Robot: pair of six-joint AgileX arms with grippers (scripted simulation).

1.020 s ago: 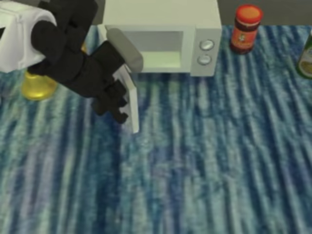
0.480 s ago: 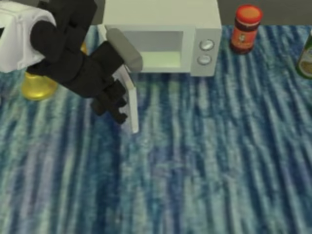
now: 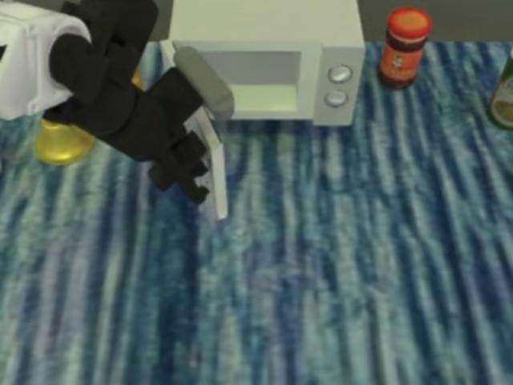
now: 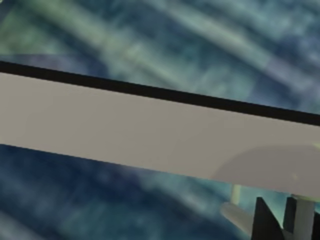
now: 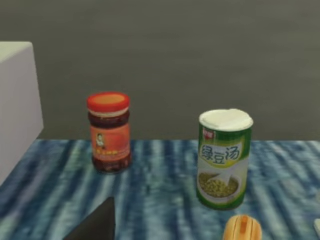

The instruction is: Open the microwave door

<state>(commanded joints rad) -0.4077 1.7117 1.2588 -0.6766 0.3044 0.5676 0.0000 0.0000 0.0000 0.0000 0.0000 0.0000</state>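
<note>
The off-white microwave (image 3: 264, 24) stands at the back middle of the table, its cavity showing beside the two-knob panel (image 3: 338, 84). The microwave door (image 3: 217, 180) is swung out roughly square to the front and pokes toward the table's near side, seen edge-on. My left gripper (image 3: 198, 178) sits at the door's left face near its free end, shut on it. In the left wrist view the door (image 4: 150, 130) fills the frame as a wide pale band. My right gripper (image 5: 100, 227) is out of the top view and shows only a dark tip in its wrist view.
A red-lidded jar (image 3: 404, 46) stands right of the microwave and a green can (image 3: 503, 88) at the right edge. A yellow object (image 3: 62, 138) sits at the back left. An orange item (image 5: 242, 229) lies near the can.
</note>
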